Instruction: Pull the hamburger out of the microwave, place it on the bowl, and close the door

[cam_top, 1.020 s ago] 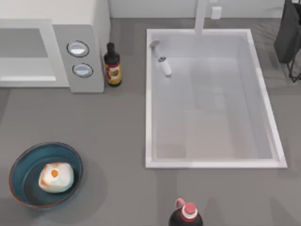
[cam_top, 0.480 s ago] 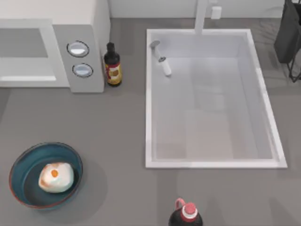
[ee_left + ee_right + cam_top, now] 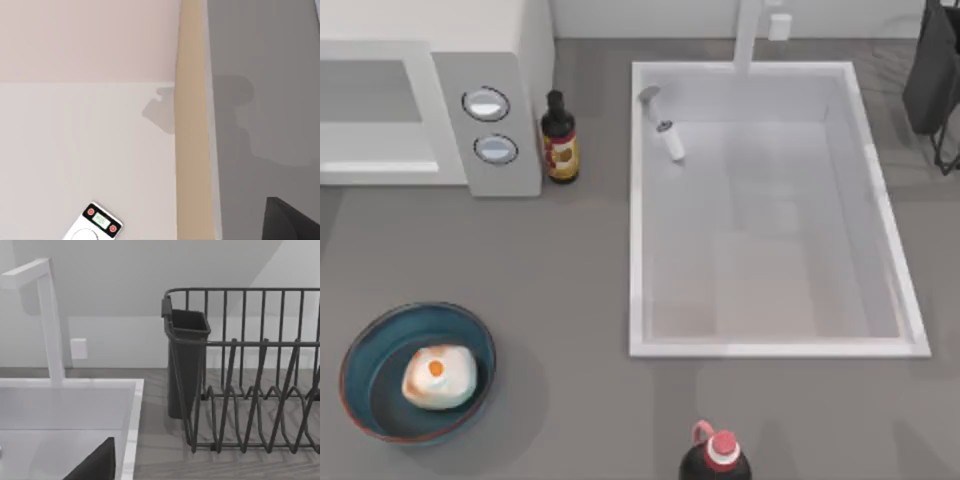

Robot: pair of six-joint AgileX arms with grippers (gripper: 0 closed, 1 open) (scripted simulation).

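Note:
The hamburger (image 3: 438, 377), a pale bun with an orange spot, lies inside the teal bowl (image 3: 360, 345) at the front left of the table. At the back left stands the microwave (image 3: 505, 60), its two dials facing forward. Its door (image 3: 370, 140) is open, with the grey inside showing. A dark piece of my left gripper (image 3: 292, 222) shows at the edge of the left wrist view, facing a pale wall. Part of my right gripper (image 3: 95, 465) shows in the right wrist view, over the sink's back corner near the dish rack.
A dark sauce bottle (image 3: 558, 140) stands right of the microwave. The white sink (image 3: 638, 250) with its faucet (image 3: 748, 35) fills the table's middle and right. A red-capped bottle (image 3: 717, 458) stands at the front edge. A black dish rack (image 3: 250, 390) sits at the back right.

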